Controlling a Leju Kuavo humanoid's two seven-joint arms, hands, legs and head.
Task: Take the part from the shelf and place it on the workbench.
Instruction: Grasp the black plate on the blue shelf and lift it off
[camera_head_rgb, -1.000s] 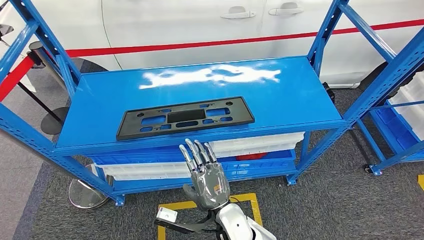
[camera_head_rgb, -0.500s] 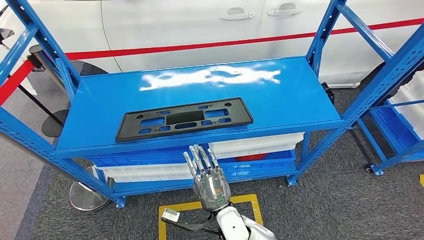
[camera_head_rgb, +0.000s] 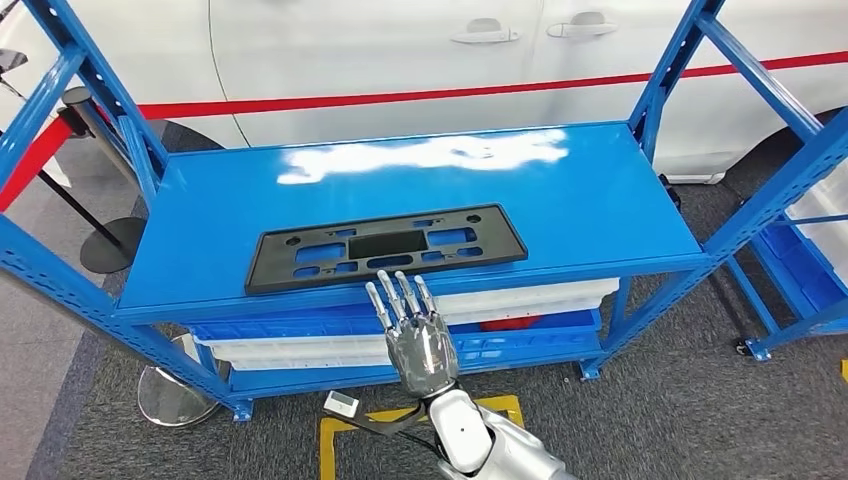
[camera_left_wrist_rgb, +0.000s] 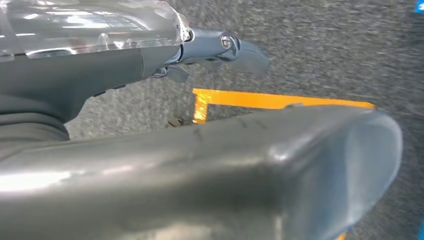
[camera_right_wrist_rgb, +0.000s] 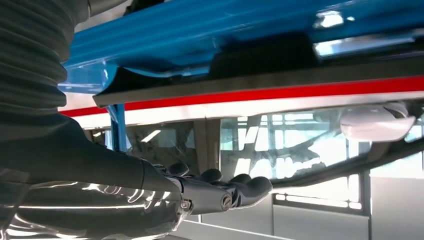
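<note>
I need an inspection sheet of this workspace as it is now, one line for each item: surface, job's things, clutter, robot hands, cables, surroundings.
Surface: blue shelf top, bare with a bright glare patch near the back.
Job's things: black part lies flat near the front edge, not held.
Clutter: white bins on the lower shelf level.
Robot hands: right robot hand raised before the shelf edge, fingers apart, holding nothing; left robot hand over the grey floor, grasp state cannot be told.
Cables: thin black cable by the bracket of a small white camera below the right wrist.
Surroundings: white car, red barrier tape, yellow floor marking.
</note>
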